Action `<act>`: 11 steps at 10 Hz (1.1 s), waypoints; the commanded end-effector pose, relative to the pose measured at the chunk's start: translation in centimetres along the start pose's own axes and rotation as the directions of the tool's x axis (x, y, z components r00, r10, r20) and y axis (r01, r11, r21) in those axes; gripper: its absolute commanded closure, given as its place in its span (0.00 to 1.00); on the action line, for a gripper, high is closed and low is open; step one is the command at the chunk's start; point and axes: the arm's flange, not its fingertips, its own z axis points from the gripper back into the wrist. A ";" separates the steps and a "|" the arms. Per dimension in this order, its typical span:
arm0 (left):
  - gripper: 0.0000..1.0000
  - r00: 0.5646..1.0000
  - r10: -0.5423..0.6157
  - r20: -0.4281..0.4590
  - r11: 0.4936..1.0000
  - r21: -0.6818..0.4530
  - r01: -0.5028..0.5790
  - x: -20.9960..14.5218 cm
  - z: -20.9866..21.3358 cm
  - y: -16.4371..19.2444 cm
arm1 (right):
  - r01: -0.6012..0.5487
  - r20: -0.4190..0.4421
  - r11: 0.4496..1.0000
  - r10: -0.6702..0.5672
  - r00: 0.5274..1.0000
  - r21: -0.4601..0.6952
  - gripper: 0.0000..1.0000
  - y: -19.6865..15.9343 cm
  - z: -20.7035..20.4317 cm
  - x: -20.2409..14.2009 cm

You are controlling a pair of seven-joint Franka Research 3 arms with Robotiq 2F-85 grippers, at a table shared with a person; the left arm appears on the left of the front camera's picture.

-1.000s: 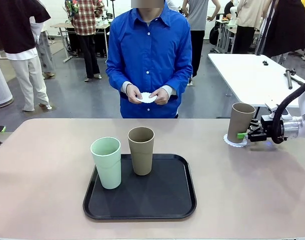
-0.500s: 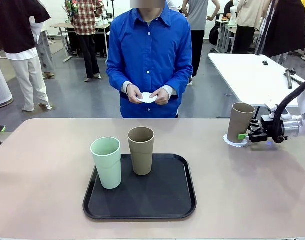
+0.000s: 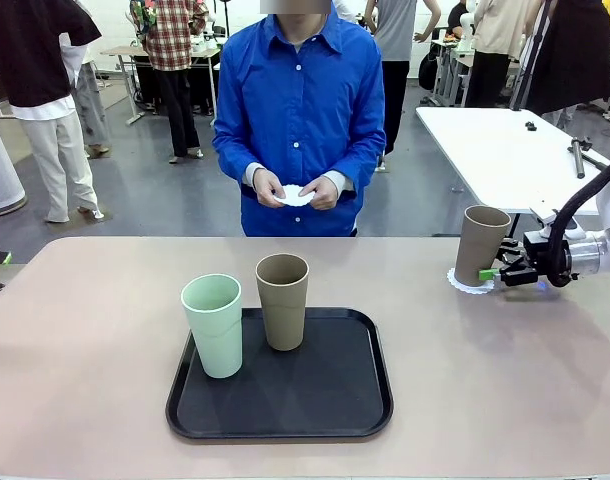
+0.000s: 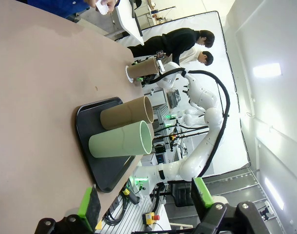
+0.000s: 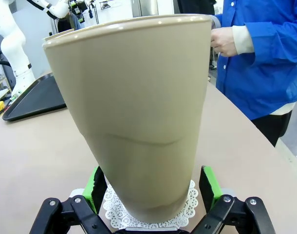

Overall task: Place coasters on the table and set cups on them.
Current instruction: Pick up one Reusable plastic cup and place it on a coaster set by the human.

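Note:
A tan cup [image 3: 481,243] stands upright on a lacy white coaster [image 3: 463,283] at the table's [image 3: 85,330] far right. My right gripper [image 3: 492,272] is open, and its green pads [image 5: 208,187] flank that cup's base [image 5: 139,122] without clamping it. On the black tray [image 3: 315,400] a mint cup [image 3: 214,325] and a second tan cup [image 3: 282,300] stand side by side. The person across the table holds another coaster [image 3: 296,195] in both hands. My left gripper [image 4: 146,200] hangs open and empty, well short of the tray [image 4: 85,122].
A white table [image 3: 495,140] stands behind the right end, just beyond my right arm. Bare tabletop lies left of the tray and between the tray and the right cup. People stand farther back in the room.
My right gripper has slid slightly rightward, away from the tan cup, which stays on its coaster. Nothing else has moved.

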 end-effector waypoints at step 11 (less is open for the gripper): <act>0.00 1.000 -0.009 0.002 1.000 -0.008 0.009 -0.1 0.1 -0.1 | 0.007 -0.166 0.996 -0.022 0.986 -0.088 0.00 1.3 5.5 1.9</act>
